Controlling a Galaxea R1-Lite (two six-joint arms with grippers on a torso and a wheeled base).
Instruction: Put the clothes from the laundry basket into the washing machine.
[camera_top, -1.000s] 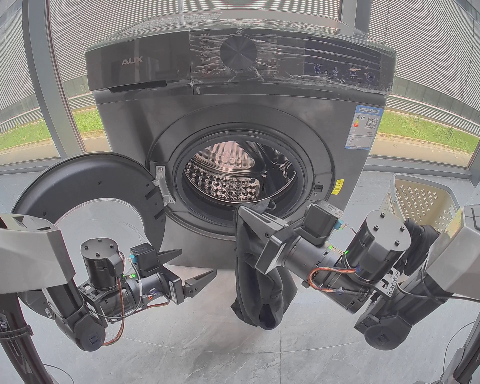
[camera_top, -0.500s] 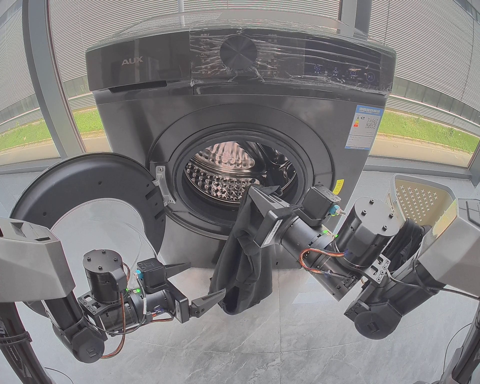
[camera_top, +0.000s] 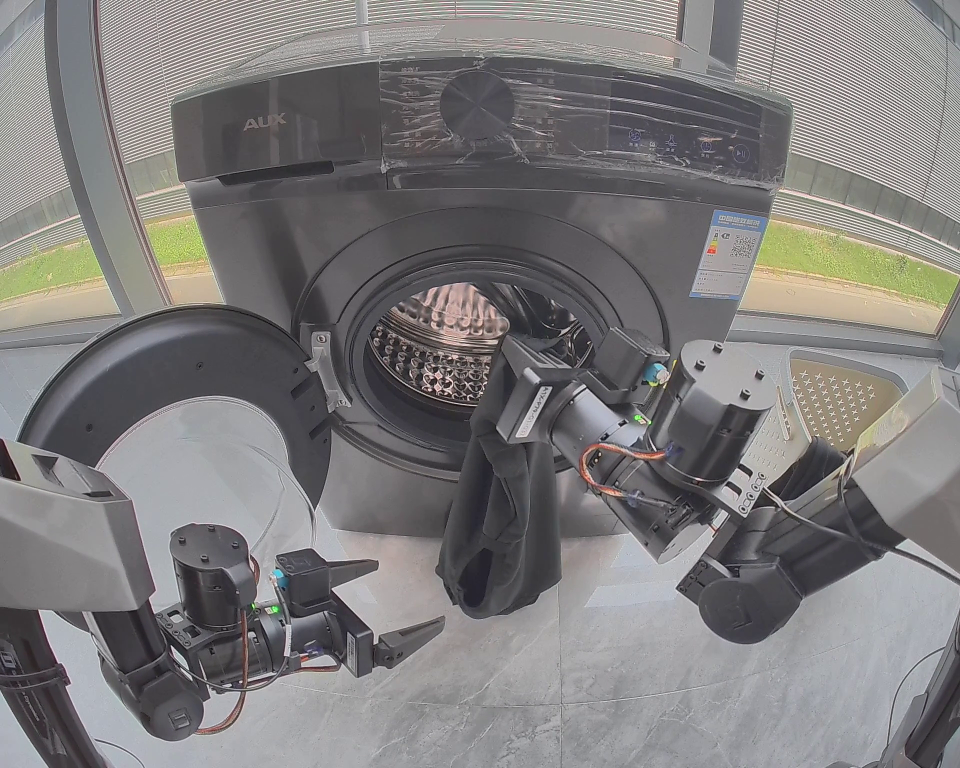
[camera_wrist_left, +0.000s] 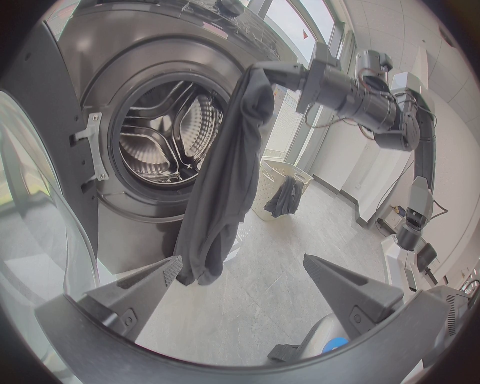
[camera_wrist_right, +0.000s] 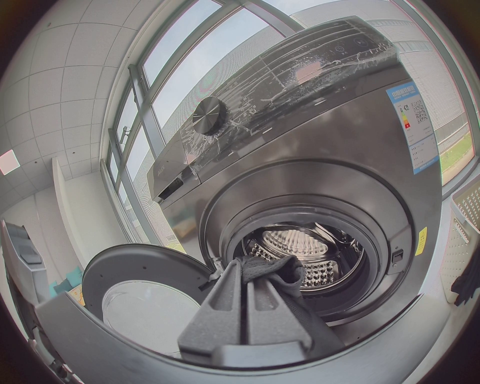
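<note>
The dark washing machine (camera_top: 480, 210) stands with its round door (camera_top: 170, 390) swung open to the left, baring the steel drum (camera_top: 450, 345). My right gripper (camera_top: 510, 365) is shut on the top of a dark garment (camera_top: 500, 520) just in front of the drum mouth's lower right rim. The cloth hangs down past the machine's front toward the floor. In the left wrist view the garment (camera_wrist_left: 220, 185) dangles from the right gripper (camera_wrist_left: 270, 72). My left gripper (camera_top: 408, 595) is open and low over the floor, left of the garment's hem. The right wrist view has the fingers (camera_wrist_right: 247, 272) pinching the garment (camera_wrist_right: 275, 267).
A cream laundry basket (camera_top: 850, 390) stands on the floor right of the machine, with another dark piece of clothing (camera_wrist_left: 286, 197) draped over its rim. The open door takes up the left side. Grey tiled floor (camera_top: 480, 690) lies free in front.
My right gripper has moved the garment toward the drum mouth. The left gripper has sunk lower and stayed open.
</note>
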